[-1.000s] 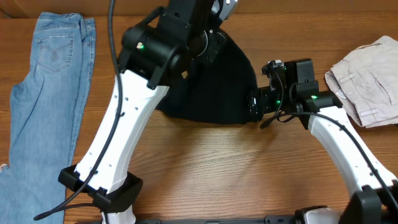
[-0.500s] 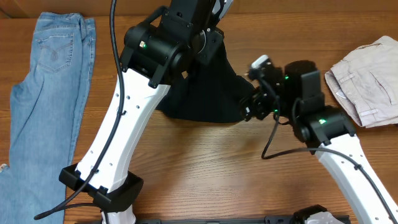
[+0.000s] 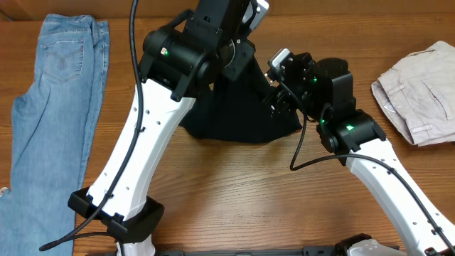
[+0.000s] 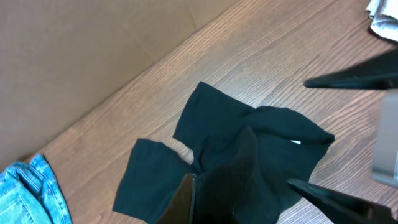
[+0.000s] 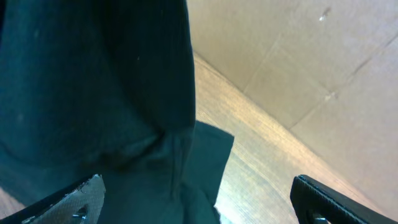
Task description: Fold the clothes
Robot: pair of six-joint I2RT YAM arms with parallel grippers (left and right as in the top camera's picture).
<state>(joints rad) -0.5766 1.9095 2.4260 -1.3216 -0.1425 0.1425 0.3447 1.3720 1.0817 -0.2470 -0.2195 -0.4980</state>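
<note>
Wood-grain worktop fills the overhead view, backed by a plain brown wall. Three pieces of clothing lie on it. The light-blue jeans are stretched out at the far left. The off-white trousers are bunched at the far right. The black garment sits in the middle, beneath both arms and well apart from the other two.

The black garment is the piece in hand. Its lower edge rests on the worktop, while the rest gathers upward into a peak under the left wrist. In the left wrist view the cloth climbs straight to the left pincer, whose fingers are buried in the fabric. Judging by that tented shape, it is clenched on the black garment. A small white tag shows on the part lying flat.

The right pincer is released, its jaws spread wide, just beside the hanging cloth and holding nothing (the fabric drapes ahead of it, not between the fingers).

The step looks like an early one: getting a second hold so the piece can be stretched out. The next move calls for the right pincer to close on a single free edge or corner rather than a thick bunch. The two arms can then draw apart and lay the cloth flat before any fold.
</note>
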